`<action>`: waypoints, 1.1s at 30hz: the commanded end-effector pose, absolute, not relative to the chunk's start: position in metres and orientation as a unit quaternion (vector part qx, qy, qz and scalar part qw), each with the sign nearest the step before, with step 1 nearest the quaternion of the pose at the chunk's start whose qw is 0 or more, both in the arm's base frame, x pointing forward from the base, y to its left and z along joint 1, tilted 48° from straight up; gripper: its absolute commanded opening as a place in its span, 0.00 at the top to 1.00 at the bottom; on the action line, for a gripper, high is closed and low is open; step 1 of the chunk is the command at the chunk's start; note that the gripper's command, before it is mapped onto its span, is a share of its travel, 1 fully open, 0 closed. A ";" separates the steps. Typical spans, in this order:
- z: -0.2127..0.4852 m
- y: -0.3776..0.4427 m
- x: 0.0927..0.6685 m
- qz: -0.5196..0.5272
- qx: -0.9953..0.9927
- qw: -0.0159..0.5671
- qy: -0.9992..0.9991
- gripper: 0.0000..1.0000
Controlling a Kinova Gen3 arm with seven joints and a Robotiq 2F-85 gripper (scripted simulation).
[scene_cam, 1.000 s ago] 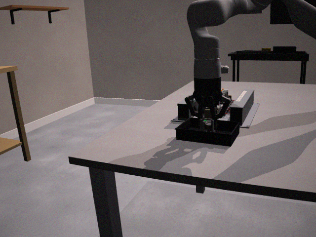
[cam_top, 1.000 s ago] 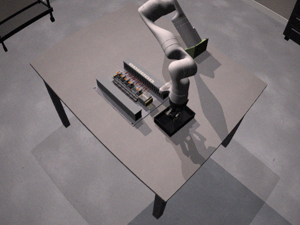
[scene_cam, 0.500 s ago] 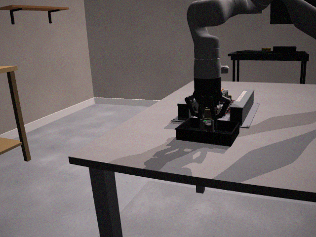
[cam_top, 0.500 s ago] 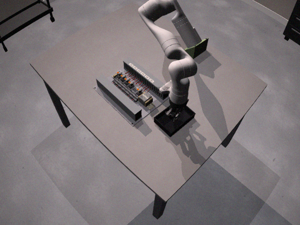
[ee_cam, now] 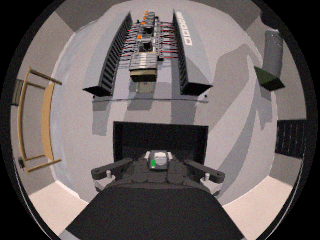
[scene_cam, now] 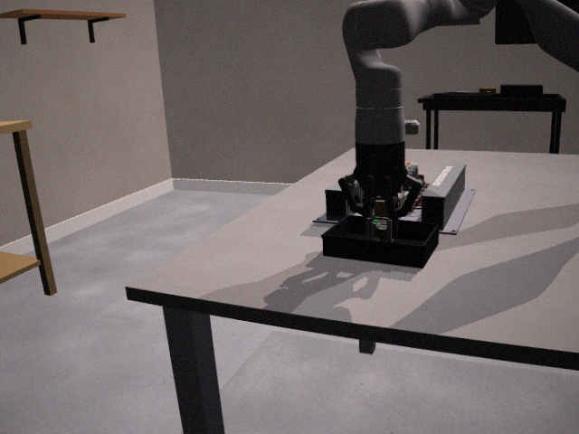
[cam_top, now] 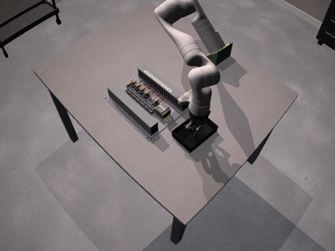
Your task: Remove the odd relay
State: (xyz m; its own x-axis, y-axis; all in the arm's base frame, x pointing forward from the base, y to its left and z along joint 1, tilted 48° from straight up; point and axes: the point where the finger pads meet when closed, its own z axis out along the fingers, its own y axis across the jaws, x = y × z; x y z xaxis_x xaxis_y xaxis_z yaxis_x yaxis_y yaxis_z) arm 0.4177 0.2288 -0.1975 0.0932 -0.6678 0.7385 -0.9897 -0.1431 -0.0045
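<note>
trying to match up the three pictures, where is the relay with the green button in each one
Top: not distinguishable; the black parts tray is right of center, with the jaws down in it.
Exterior: the green-button relay is right of center, between the fingers, at the tray.
Wrist: just below center, between the fingers, in front of the tray.
Shared landmark: the black parts tray.

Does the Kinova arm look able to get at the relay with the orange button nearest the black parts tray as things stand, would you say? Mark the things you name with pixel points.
Probably not yet: its jaws (scene_cam: 381,229) are shut on the green-button relay (scene_cam: 381,224) (ee_cam: 158,160), which should be released first.
</note>
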 end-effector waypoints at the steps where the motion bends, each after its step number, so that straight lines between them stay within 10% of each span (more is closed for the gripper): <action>1: -0.197 0.228 0.421 0.308 0.692 0.263 -0.597 1.00; 33: -0.195 0.226 0.420 0.308 0.692 0.263 -0.597 1.00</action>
State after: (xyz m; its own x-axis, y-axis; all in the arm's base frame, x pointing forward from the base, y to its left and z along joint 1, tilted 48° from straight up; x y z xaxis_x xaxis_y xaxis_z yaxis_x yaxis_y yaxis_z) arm 0.4160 0.2261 -0.1963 0.0965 -0.6640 0.7415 -0.9897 -0.1432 0.0005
